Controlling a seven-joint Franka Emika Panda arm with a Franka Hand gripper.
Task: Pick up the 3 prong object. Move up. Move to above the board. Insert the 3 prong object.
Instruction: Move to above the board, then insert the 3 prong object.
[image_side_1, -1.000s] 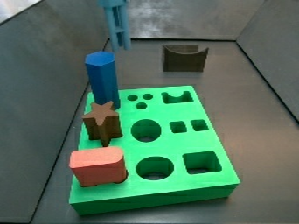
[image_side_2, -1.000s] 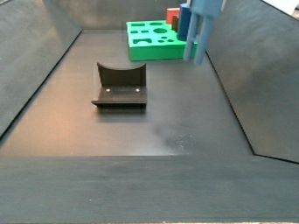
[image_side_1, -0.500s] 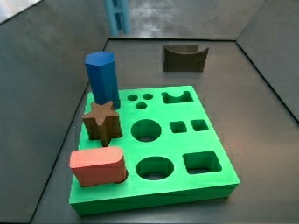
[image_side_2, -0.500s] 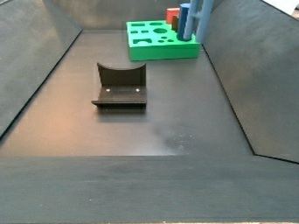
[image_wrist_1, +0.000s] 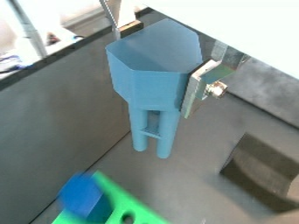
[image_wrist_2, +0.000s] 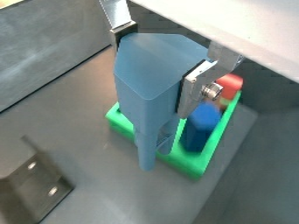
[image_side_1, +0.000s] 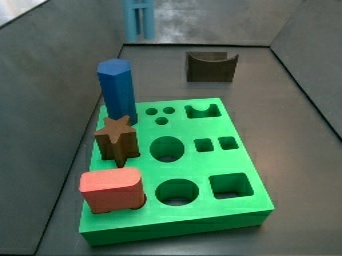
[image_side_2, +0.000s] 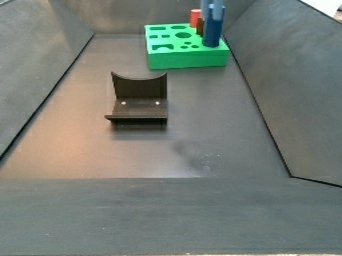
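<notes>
The gripper (image_wrist_1: 158, 61) is shut on the blocky head of the pale steel-blue 3 prong object (image_wrist_1: 149, 74), also seen in a wrist view (image_wrist_2: 152, 87), with its legs hanging down. Silver fingers (image_wrist_1: 198, 87) press on the head's two sides. In a side view only the legs (image_side_1: 138, 18) show at the top edge, high above the floor behind the board. The green board (image_side_1: 201, 165) lies flat below and shows in both wrist views (image_wrist_1: 111, 208) (image_wrist_2: 197, 162). The gripper itself is out of both side views.
On the board stand a dark blue hexagonal pillar (image_side_1: 116, 90), a brown star piece (image_side_1: 116, 138) and a red block (image_side_1: 111, 190). A dark brown U-shaped block (image_side_1: 211, 65) sits on the floor behind the board. Grey walls enclose the floor.
The 3 prong object has risen in the gripper: a second ago more of it showed in the side views, now only its legs at the top edge.
</notes>
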